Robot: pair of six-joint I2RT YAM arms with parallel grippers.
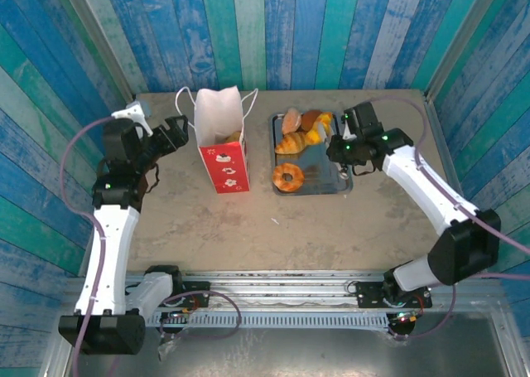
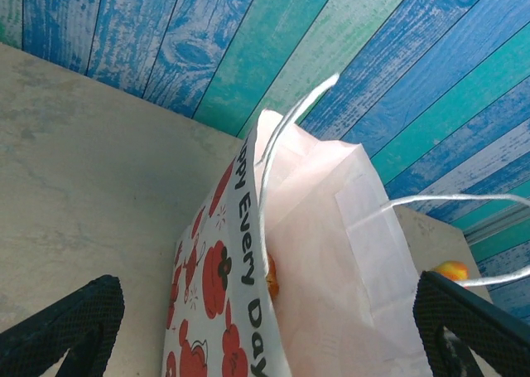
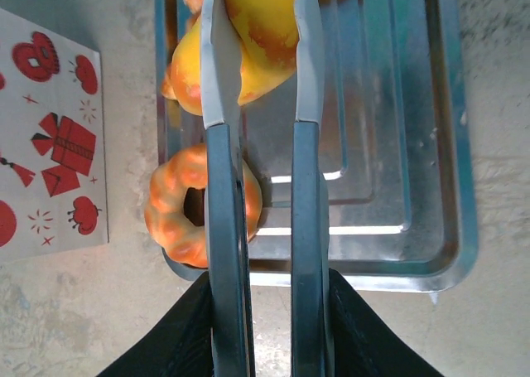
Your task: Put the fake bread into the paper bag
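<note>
The paper bag [image 1: 224,141] stands upright at the table's back middle, white above and red below; an orange piece of fake bread [image 2: 271,279] shows inside it. My left gripper [image 1: 175,131] hangs open just left of the bag's [image 2: 331,244] mouth. My right gripper [image 1: 338,147] is shut on metal tongs [image 3: 224,195], whose blades pinch a yellow-orange pastry [image 3: 257,21] over the tray [image 3: 414,186]. A ring donut [image 3: 175,203] lies at the tray's [image 1: 341,184] near left corner, with a croissant [image 1: 290,144] and buns [image 1: 294,120] behind it.
Blue and green plank walls [image 1: 290,29] close in the table on three sides. The bag's cord handles [image 2: 277,145] stick up and loop out to opposite sides. Bare tabletop [image 1: 273,228] lies in front of the bag and tray.
</note>
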